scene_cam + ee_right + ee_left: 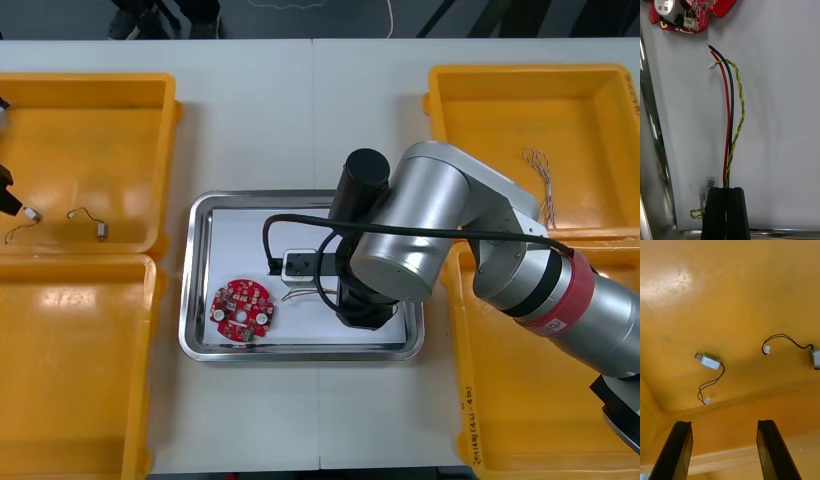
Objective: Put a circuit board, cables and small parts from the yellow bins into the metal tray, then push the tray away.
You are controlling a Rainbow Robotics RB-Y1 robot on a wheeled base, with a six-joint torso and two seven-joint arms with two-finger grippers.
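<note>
1. The right jaws are clenched on the cable bundle (731, 112), low over the white floor of the metal tray (200, 290). We judge that if they lift before opening fully, the wires may snag and be dragged out.
2. The pinch sits near the tray's rim, so a tail could drape over the edge.
3. The bundle is one red wire, one black and a twisted yellow-green pair. It lies straight, with its tips just short of the red circuit board (692, 11).
4. The left jaws stand released above a yellow bin (733, 285) holding small metal parts (710, 362).
</note>
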